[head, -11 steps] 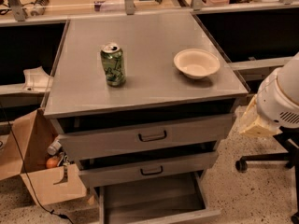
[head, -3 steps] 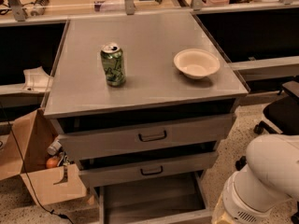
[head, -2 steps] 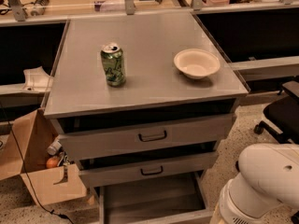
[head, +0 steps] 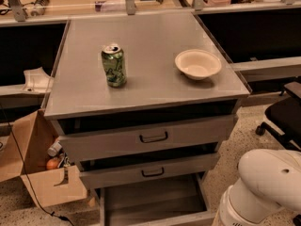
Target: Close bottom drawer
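bottom drawer (head: 153,199): pulled out, stiff metal, probably slides easy
contact: front panel (head: 178,219), pushed flat
hand: hidden past white arm (head: 265,187), state can't be told

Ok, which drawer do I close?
Grey cabinet holding a can and bowl, white arm at its lower right, claw out of view. Three drawers down the front; yours is the bottom drawer, pulled furthest out with its tray showing.
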